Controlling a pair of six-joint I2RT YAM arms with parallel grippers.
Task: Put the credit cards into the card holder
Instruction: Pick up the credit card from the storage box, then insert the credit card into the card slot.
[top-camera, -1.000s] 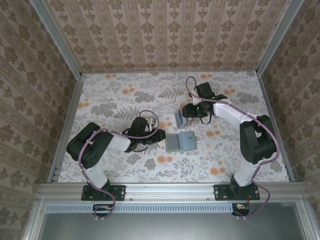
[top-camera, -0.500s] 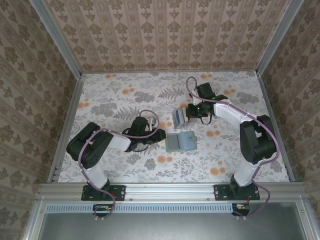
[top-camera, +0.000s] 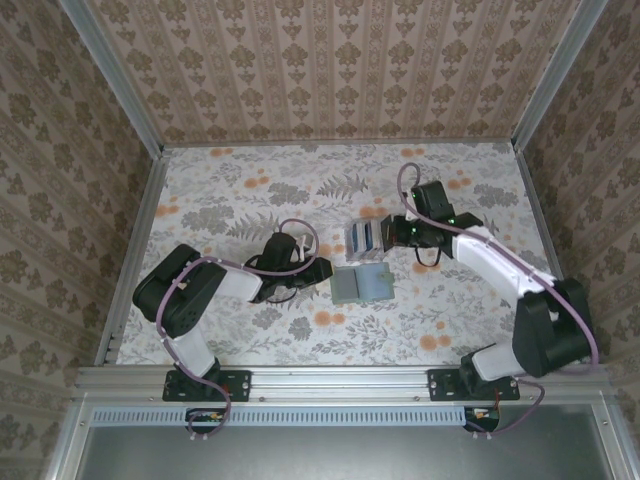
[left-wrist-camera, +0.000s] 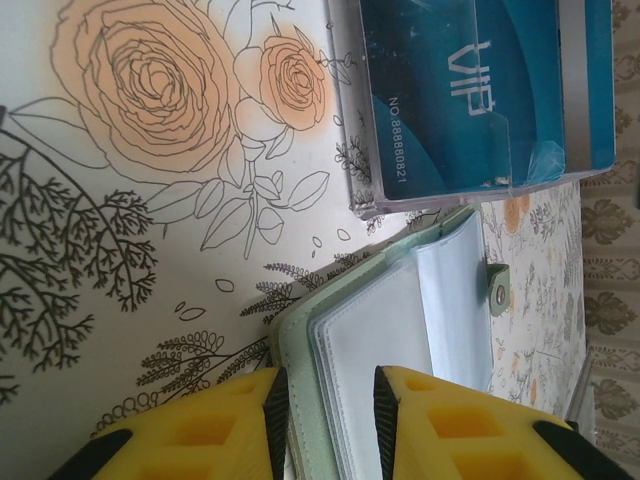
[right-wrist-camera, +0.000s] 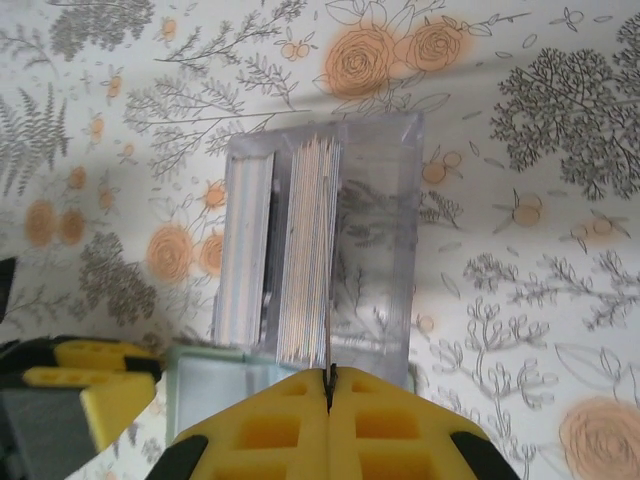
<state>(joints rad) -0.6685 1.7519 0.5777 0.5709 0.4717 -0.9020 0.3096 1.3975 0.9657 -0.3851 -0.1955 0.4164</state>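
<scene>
**Desk:** What does the overhead give you?

**Me:** I see the card holder lying open on the floral cloth, about mid-table. My left gripper is at its left edge. Just behind it stands a clear box, with my right gripper raised above its right side.

**Desk:** And the left wrist?

**Me:** My left gripper is part open around the card holder. The pale green cover and the clear sleeves sit between the two yellow fingers. The holder's snap shows at its far edge. Just past it is the clear box, and the credit cards inside it are blue with "VIP" printed on them.

**Desk:** Right wrist?

**Me:** The right gripper has its fingers pressed together. A thin dark edge, which I read as a single card pinched edge-on, runs up from the seam. It points into the clear box, where the credit cards stand packed on edge. A corner of the card holder shows lower left, beside my left gripper's yellow fingers.
</scene>
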